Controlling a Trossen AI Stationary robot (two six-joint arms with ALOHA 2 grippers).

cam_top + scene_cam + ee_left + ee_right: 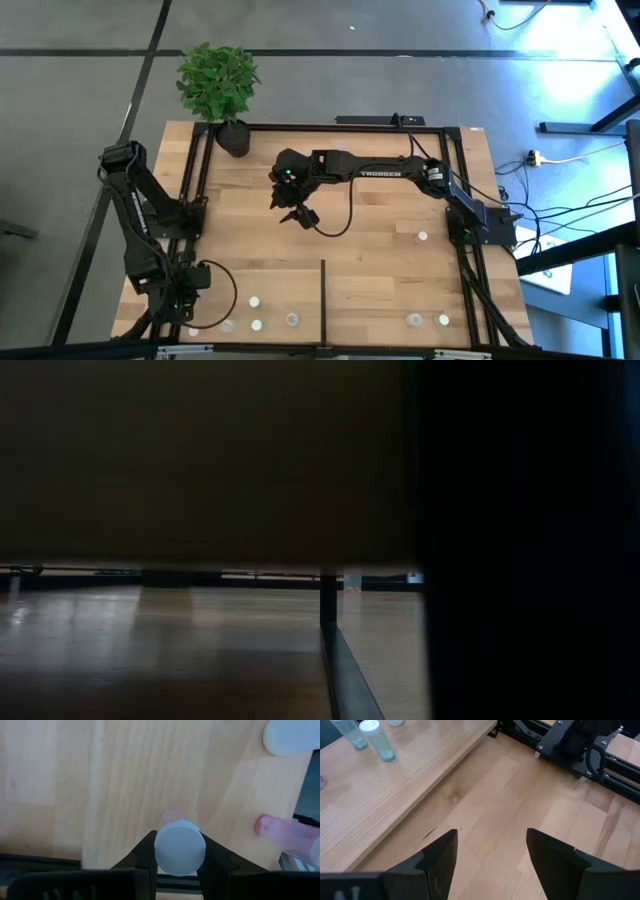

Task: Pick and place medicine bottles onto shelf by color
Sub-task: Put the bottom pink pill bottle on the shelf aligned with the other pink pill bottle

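While I watch the left gripper [180, 857], its fingers pinch a white-capped bottle [180, 846] over the shelf [60, 765], pinkish bottle [285, 831] standing beside, farther off my right gripper [297, 213] spread wide, holding nothing.

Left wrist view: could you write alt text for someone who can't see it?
The left end effector is closed on the ribbed white cap of a small medicine bottle over the light-wood shelf. A pinkish bottle stands upright nearby, and another white cap shows at the picture's corner.
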